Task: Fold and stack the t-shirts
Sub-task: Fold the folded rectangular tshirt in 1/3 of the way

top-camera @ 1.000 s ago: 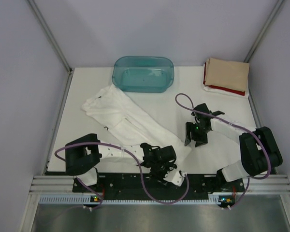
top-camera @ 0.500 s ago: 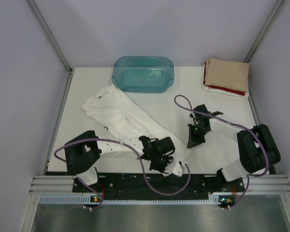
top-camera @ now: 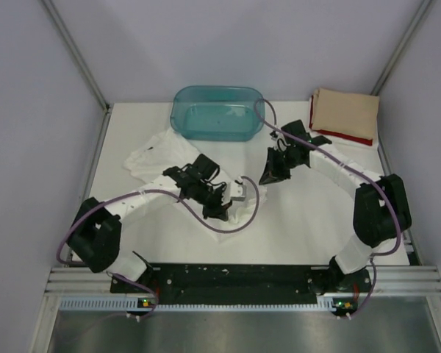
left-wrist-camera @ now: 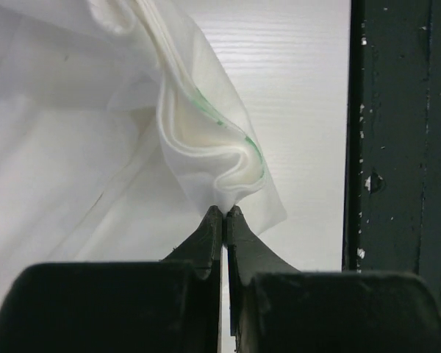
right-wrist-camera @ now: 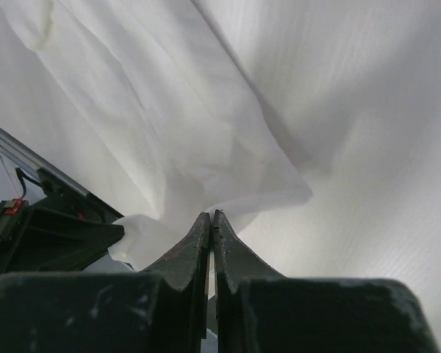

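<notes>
The white t-shirt [top-camera: 160,158] lies bunched left of the table's middle, its print hidden. My left gripper [top-camera: 219,204] is shut on a thick fold of its cloth [left-wrist-camera: 206,151], pinched right at the tips [left-wrist-camera: 224,212]. My right gripper [top-camera: 269,175] is also shut, with a thin white corner of the shirt [right-wrist-camera: 264,184] caught at its tips [right-wrist-camera: 212,215]. In the top view the cloth between the two grippers barely shows against the white table. The tan t-shirt [top-camera: 345,112] lies folded on the red one [top-camera: 343,137] at the far right corner.
The translucent teal tub [top-camera: 217,112] stands at the back centre, just beyond both grippers. Purple cables loop off both arms. A dark upright bar [left-wrist-camera: 400,147] fills the right side of the left wrist view. The enclosure walls close in the table [top-camera: 316,228] on three sides.
Both grippers shut on the white shirt's near end by the front edge, then carried it away from the bases toward the tub, doubling the shirt over itself.
</notes>
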Robot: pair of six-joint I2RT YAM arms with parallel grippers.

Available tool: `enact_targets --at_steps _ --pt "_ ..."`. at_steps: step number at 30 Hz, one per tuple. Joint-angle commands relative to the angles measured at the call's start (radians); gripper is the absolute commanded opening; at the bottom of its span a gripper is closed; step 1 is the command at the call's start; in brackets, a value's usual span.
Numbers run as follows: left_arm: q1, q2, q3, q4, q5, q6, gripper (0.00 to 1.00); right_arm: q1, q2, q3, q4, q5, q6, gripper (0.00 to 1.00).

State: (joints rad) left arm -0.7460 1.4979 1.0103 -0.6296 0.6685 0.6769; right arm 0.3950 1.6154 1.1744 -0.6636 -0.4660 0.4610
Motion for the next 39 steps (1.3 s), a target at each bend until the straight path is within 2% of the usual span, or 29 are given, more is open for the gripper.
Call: enact_targets --at_steps 1,7,11,15,23,30,33,36,37,39 --pt "0.183 -0.093 -0.029 -0.047 0.121 -0.013 0.00 0.044 0.110 0.200 0.053 -0.034 0.045 0.00" --pt "0.387 -0.136 -0.079 -0.056 0.141 -0.011 0.00 0.100 0.308 0.433 0.085 -0.013 0.099 0.00" --pt "0.500 -0.119 -0.087 -0.062 0.161 -0.019 0.00 0.123 0.426 0.531 0.113 0.003 0.134 0.00" --pt "0.594 -0.102 -0.104 -0.067 0.160 -0.014 0.00 0.143 0.478 0.588 0.165 0.032 0.156 0.00" --pt "0.617 -0.079 -0.157 -0.018 0.132 0.023 0.00 0.162 0.583 0.651 0.197 0.017 0.176 0.00" --pt "0.680 -0.087 -0.206 0.063 0.103 -0.036 0.00 0.186 0.612 0.676 0.239 0.012 0.174 0.00" --pt "0.683 -0.058 -0.199 0.084 0.050 -0.062 0.00 0.191 0.646 0.688 0.239 0.020 0.182 0.00" --pt "0.682 -0.042 -0.199 0.084 0.013 -0.057 0.08 0.191 0.670 0.700 0.240 0.050 0.179 0.00" --pt "0.683 -0.038 -0.196 0.082 0.005 -0.062 0.13 0.194 0.678 0.711 0.240 0.058 0.173 0.02" --pt "0.685 -0.028 -0.185 0.080 -0.030 -0.077 0.20 0.194 0.689 0.726 0.239 0.075 0.159 0.26"
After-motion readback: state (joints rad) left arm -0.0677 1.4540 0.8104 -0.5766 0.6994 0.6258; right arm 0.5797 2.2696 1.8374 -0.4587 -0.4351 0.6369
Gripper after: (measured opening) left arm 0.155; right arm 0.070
